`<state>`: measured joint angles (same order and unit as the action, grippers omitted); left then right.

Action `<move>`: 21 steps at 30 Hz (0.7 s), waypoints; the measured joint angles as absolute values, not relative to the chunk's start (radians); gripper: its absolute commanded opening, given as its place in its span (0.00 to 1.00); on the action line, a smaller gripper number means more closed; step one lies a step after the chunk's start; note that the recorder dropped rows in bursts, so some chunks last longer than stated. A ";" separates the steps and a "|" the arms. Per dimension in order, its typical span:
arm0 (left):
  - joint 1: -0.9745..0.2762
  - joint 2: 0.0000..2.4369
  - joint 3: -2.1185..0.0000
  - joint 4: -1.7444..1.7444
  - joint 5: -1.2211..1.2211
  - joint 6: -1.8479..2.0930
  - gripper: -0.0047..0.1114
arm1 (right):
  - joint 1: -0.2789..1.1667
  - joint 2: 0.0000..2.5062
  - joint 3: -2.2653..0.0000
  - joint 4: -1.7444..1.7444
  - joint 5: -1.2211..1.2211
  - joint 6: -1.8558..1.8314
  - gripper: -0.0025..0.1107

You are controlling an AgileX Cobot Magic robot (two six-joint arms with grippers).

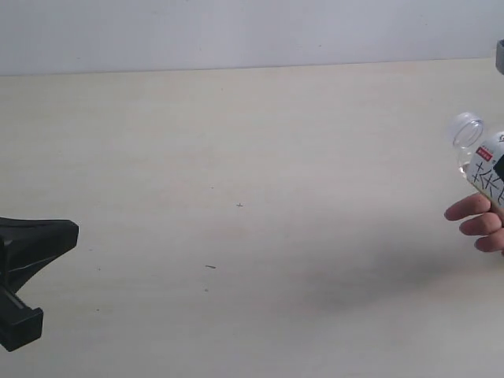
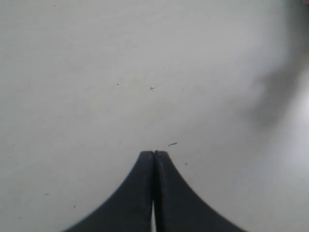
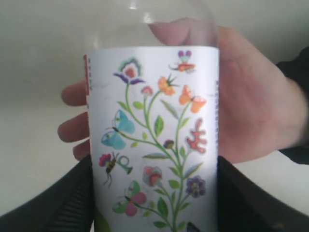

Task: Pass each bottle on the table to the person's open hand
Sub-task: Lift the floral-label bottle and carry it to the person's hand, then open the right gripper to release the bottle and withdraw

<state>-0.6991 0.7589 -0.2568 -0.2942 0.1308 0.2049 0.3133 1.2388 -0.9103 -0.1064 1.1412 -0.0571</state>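
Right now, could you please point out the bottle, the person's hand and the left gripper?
bottle (image 3: 154, 121): right wrist view, on its flowered label.
person's hand (image 3: 256, 111): right wrist view, on the palm.
left gripper (image 2: 154, 153): left wrist view, where its closed fingertips meet.

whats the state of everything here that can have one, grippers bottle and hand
clear plastic bottle with white flower-print label: lifted, tilted, held
black right gripper: fingers shut on the bottle
black left gripper: fingers shut, holding nothing
person's bare hand: open, cupped behind the bottle
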 measured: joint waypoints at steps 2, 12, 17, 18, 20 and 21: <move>-0.699 0.759 -0.257 -0.294 0.131 0.205 0.04 | 0.313 1.239 -0.882 -0.112 1.100 -0.057 0.02; -0.699 0.759 -0.257 -0.294 0.131 0.205 0.04 | 0.313 1.239 -0.846 -0.190 0.982 0.000 0.12; -0.699 0.759 -0.257 -0.294 0.131 0.205 0.04 | 0.313 1.239 -0.846 -0.190 0.973 0.000 0.27; -0.699 0.759 -0.257 -0.294 0.131 0.205 0.04 | 0.313 1.239 -0.846 -0.190 0.973 0.000 0.31; -0.699 0.759 -0.257 -0.294 0.131 0.205 0.04 | 0.313 1.239 -0.846 -0.190 0.975 0.000 0.44; -0.699 0.759 -0.257 -0.294 0.131 0.205 0.04 | 0.313 1.239 -0.846 -0.190 0.975 0.000 0.52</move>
